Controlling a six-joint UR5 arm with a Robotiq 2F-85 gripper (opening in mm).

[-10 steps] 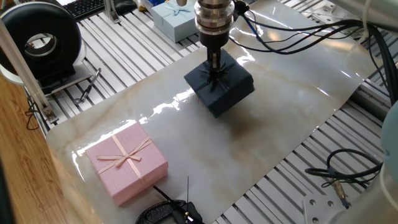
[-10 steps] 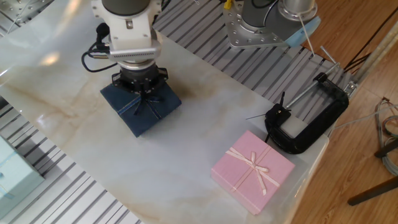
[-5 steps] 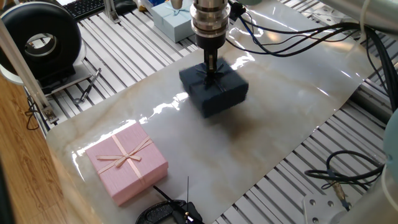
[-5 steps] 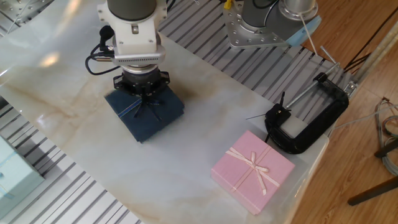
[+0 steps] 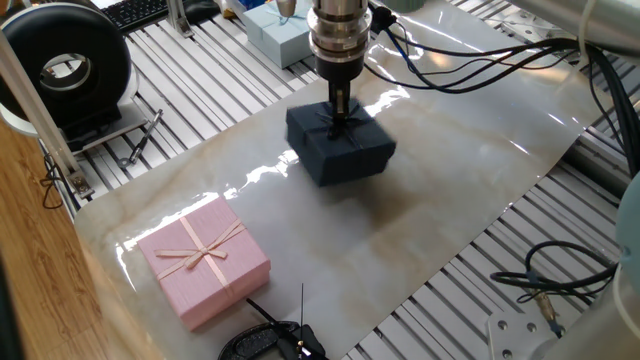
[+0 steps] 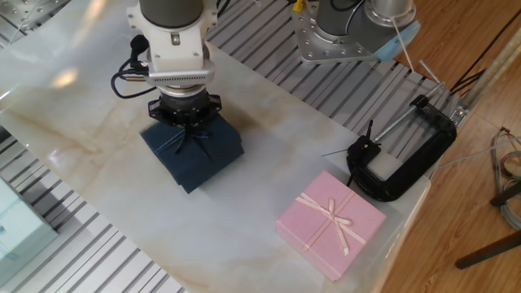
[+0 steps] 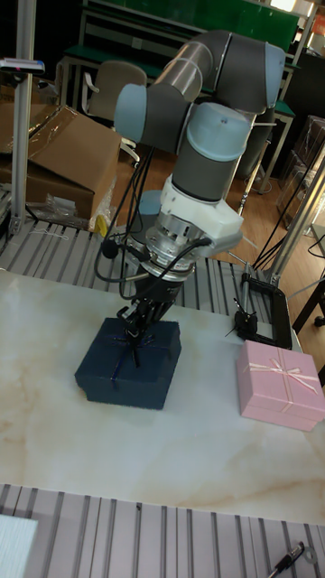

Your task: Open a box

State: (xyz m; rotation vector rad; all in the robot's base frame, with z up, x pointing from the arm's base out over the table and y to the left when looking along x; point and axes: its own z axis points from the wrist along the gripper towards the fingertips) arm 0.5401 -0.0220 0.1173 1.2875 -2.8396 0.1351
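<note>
Hanging in the air over mid-bench, the navy box has the gripper pinched on its bow. Pink box lies toward four o'clock. Risk: ribbon slipping.

A pink box tied with a pink ribbon bow is seen near one end of the marbled table top, close to its edge. A black clamp is placed just beyond that end, by the corner. A light blue box is set on the slatted metal surface past the far edge. A black round device is seen at the wooden side, and loose cables are laid on the slats at the opposite corner.
</note>
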